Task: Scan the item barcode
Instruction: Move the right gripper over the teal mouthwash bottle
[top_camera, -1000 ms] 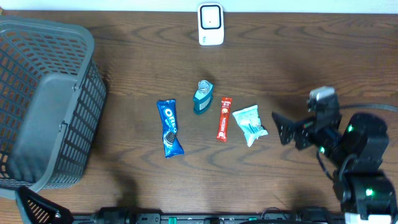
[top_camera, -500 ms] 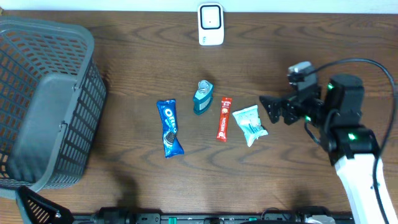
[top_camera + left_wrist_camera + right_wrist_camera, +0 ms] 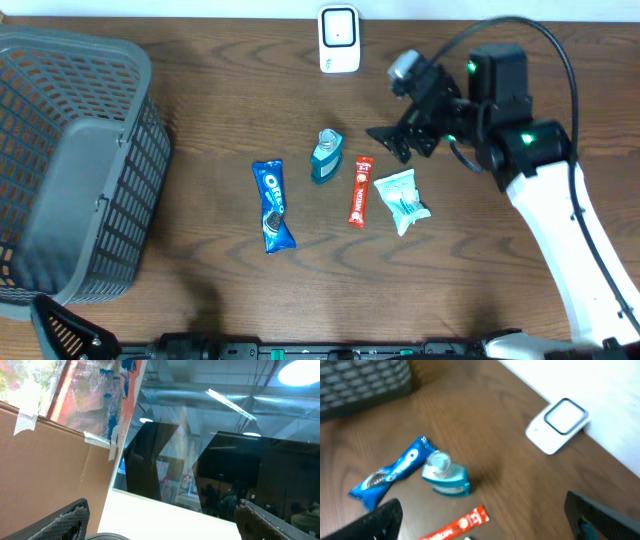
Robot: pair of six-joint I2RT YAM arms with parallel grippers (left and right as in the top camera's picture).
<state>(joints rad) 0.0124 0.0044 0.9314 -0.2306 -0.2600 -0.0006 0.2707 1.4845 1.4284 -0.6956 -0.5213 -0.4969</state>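
Waiting at the near edge: the left claw (image 3: 161, 510) is seen with its jaws spread wide and nothing between them, at the table's (image 3: 220, 90) near left corner, well apart from the goods.
Item row: an Oreo pack (image 3: 271, 205), a teal bottle (image 3: 325, 157), a red sachet (image 3: 360, 191) and a pale packet (image 3: 402, 200) are laid side by side mid-table.
Long axes: the Oreo pack and the red sachet are laid roughly near-to-far, each slightly tilted.
Right claw (image 3: 390, 143): held open and empty just beyond the row. The sachet and packet lie just nearward of it, the bottle to its left.
Nearer arm: the right, by far.
Item meant: which one is to be taken cannot be told.
Scanner (image 3: 339, 38): set at the far edge, beyond the right claw and slightly left.
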